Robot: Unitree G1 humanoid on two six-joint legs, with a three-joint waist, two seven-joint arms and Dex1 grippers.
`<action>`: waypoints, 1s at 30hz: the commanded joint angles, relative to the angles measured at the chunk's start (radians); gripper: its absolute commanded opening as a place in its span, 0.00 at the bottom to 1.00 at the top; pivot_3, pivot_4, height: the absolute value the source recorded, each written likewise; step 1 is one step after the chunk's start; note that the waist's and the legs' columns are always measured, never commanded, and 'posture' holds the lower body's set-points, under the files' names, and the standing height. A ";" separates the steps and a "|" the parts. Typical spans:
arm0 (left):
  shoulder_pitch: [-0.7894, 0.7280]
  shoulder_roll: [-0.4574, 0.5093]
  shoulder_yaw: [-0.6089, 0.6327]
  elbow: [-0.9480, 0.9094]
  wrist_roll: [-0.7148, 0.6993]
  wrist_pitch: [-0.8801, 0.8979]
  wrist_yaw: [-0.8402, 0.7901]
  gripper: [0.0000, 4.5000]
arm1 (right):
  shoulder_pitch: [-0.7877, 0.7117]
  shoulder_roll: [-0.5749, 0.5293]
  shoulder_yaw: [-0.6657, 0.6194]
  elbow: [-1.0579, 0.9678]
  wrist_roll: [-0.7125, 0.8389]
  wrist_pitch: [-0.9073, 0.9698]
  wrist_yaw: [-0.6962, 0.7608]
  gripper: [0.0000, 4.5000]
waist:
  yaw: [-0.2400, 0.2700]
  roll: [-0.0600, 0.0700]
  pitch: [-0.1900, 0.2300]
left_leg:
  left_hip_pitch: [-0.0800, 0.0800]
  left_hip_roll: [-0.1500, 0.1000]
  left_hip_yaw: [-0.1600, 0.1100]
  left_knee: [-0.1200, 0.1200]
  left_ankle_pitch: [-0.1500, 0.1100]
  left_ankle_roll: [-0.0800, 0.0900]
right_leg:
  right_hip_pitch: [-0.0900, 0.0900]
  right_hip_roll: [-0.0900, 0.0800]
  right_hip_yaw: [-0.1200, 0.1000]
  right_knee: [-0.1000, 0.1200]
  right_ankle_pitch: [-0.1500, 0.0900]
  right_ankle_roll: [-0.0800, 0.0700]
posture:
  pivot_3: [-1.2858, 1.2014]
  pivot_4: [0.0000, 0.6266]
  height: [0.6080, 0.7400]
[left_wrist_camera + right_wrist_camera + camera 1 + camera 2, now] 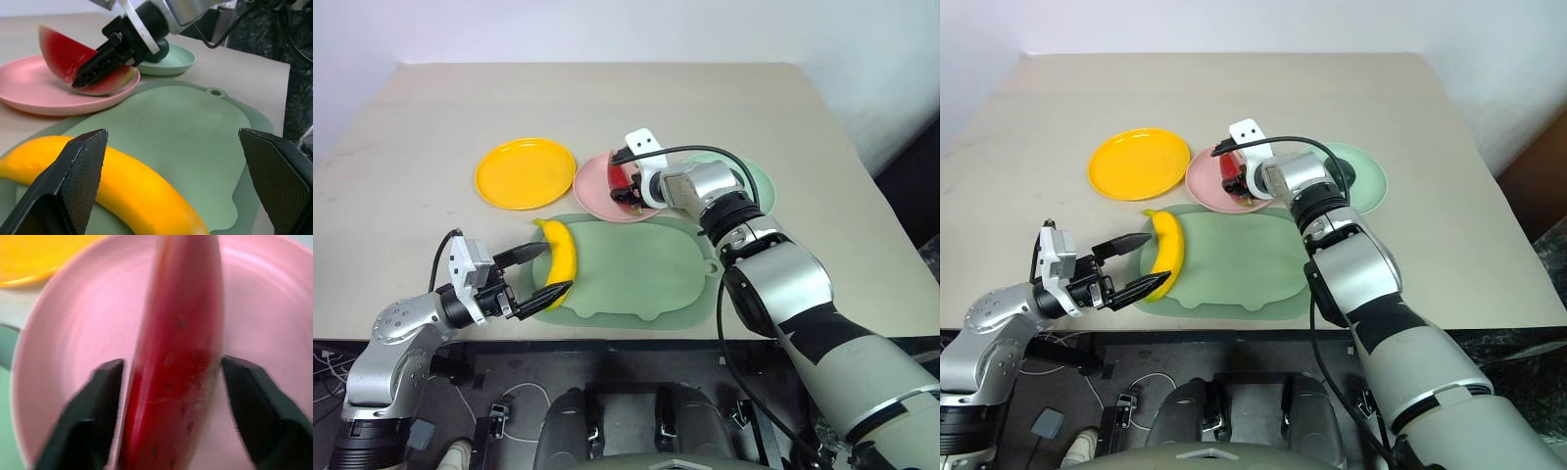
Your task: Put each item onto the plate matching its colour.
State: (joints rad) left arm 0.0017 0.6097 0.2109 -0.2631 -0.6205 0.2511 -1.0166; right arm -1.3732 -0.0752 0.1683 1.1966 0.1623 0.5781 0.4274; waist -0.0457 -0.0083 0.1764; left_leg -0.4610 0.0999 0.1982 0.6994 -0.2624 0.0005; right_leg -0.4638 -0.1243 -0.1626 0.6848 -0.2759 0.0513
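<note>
Beige table point(431, 127), green mat point(636, 269), white wall point(607, 29)

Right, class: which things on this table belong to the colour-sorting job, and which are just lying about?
Part of the job:
banana
watermelon wedge
avocado
yellow plate
pink plate
mint plate

Just lying about:
green mat
</note>
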 commanded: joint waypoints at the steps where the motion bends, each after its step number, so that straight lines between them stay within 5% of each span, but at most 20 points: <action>1: 0.012 0.010 0.025 -0.047 -0.011 -0.005 0.011 1.00 | -0.063 0.006 -0.045 0.007 -0.022 -0.042 0.003 0.99 | 0.000 0.000 0.000 | 0.000 0.000 0.000 0.000 0.000 0.000 | 0.000 0.000 0.000 0.000 0.000 0.000 | 0.52 0.24 0.66; 10: 0.025 0.009 0.060 -0.065 -0.035 0.003 0.041 1.00 | -0.006 -0.068 -0.120 -0.239 0.004 0.050 0.113 0.99 | 0.002 0.000 0.000 | 0.000 0.000 -0.003 0.000 0.000 0.000 | 0.000 0.000 0.000 0.000 0.000 0.000 | 0.52 0.24 0.66; 15: 0.021 -0.003 0.068 -0.070 -0.050 0.015 0.070 1.00 | 0.379 -0.128 -0.148 -1.021 0.126 0.185 0.148 0.99 | 0.011 -0.001 -0.001 | 0.000 0.000 -0.005 0.000 0.000 0.000 | 0.002 0.000 0.000 -0.001 0.000 0.000 | 0.52 0.24 0.66; 18: 0.021 -0.006 0.064 -0.074 -0.049 0.018 0.077 1.00 | 0.550 -0.120 -0.182 -1.304 0.204 0.172 0.153 0.99 | 0.008 0.000 0.000 | 0.000 0.000 -0.005 0.001 0.000 0.000 | 0.002 0.000 0.000 0.000 0.000 0.000 | 0.52 0.24 0.66; 30: -0.017 -0.049 0.036 -0.102 -0.026 0.045 0.195 1.00 | 1.038 -0.190 -0.251 -1.699 0.360 -0.019 0.250 0.99 | 0.025 -0.001 -0.001 | 0.003 0.000 -0.006 0.000 0.000 -0.001 | 0.005 0.001 0.000 0.000 0.000 0.000 | 0.52 0.24 0.66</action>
State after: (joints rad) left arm -0.0098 0.5624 0.2465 -0.3210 -0.6452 0.2923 -0.8485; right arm -0.3520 -0.2454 -0.0663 -0.4463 0.4977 0.5951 0.6463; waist -0.0203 -0.0097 0.1753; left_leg -0.4575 0.0994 0.1918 0.6998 -0.2621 -0.0003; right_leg -0.4586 -0.1237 -0.1630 0.6842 -0.2756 0.0509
